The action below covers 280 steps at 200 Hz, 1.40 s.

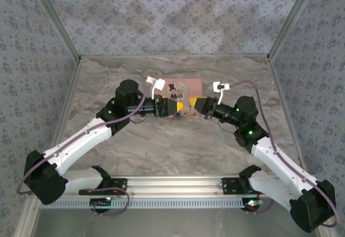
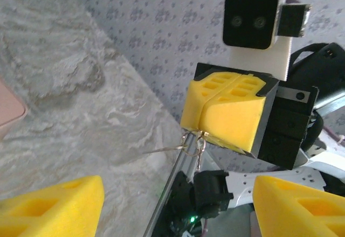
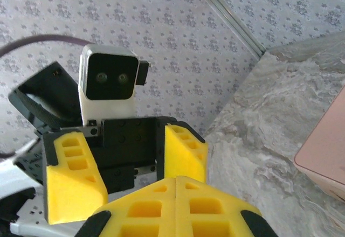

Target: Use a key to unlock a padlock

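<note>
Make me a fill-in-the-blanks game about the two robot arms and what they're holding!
1. The right gripper is ____ on the tiny metal key.
2. The yellow fingers of the left gripper are ____, holding nothing.
3. On the table lies a ____ tin with a cartoon couple on it.
Missing words: shut; open; pink.

Marbled grey-beige tabletop (image 1: 161,151) under soft, even light on my overhead feed; matte, with a little sheen. Back wall (image 1: 172,16) in blue-grey cloth with small repeating floral print, faint shadows across it. Left wall (image 1: 27,70) and right wall (image 1: 318,70) have same cloth. Silver corner posts (image 1: 56,21) slant down to tabletop's far corners. Slotted aluminium rail (image 1: 178,182) runs along near edge. My right wrist feed: one post crossing print diagonally above marbled surface.
</note>
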Tool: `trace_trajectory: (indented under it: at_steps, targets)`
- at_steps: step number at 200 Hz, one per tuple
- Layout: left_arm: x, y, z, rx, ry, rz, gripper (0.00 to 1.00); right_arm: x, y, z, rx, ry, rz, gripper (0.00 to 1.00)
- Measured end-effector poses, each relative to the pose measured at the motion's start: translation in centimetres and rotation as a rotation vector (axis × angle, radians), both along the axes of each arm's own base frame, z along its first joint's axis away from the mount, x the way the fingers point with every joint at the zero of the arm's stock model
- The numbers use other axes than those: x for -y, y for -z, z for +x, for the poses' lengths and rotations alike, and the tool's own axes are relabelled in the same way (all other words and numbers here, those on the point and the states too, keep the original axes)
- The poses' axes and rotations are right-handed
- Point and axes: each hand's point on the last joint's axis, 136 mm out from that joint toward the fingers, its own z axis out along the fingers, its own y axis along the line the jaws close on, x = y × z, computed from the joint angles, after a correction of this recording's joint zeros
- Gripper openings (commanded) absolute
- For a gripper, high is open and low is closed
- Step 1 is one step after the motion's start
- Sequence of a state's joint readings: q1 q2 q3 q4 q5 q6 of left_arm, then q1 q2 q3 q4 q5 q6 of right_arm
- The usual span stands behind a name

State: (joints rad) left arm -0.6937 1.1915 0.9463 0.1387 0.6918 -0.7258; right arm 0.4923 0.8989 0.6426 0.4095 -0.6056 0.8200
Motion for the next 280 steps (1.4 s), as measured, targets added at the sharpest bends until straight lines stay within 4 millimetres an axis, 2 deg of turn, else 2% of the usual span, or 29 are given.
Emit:
trace_trajectory:
  at_steps: [21, 40, 48, 63, 109, 162, 226, 280]
  targets:
    - [0.3, -0.8, 0.0, 0.023, 0.012, -0.051, 0.80, 0.1, -0.9, 0.1, -0.009, 0.007, 0.040, 0.00]
    - [0.7, -1.5, 0.3, 0.046, 0.023, -0.086, 0.78, 0.2, -1.7, 0.1, -0.015, 0.012, 0.068, 0.00]
    - [0.9, -1.7, 0.3, 0.051, 0.028, -0.097, 0.72, 0.2, -2.0, 0.1, -0.014, 0.015, 0.077, 0.00]
    - [1.3, -1.8, 0.4, 0.055, 0.041, -0.113, 0.51, 0.2, -2.6, 0.0, -0.008, 0.021, 0.091, 0.00]
    - [3.1, -1.1, -1.1, 0.030, 0.108, -0.115, 0.27, 0.5, -3.4, 0.0, -0.001, 0.068, 0.119, 0.00]
    - [3.7, -2.3, -2.0, 0.039, 0.136, -0.135, 0.35, 1.0, -3.9, 0.4, 0.002, 0.156, 0.138, 0.00]
    - [3.8, -2.4, -2.0, 0.035, 0.126, -0.139, 0.34, 0.9, -3.2, 0.7, -0.013, 0.184, 0.135, 0.00]
    - [4.3, -2.5, -1.2, 0.034, 0.107, -0.136, 0.30, 0.6, -2.7, 0.5, -0.022, 0.183, 0.132, 0.00]
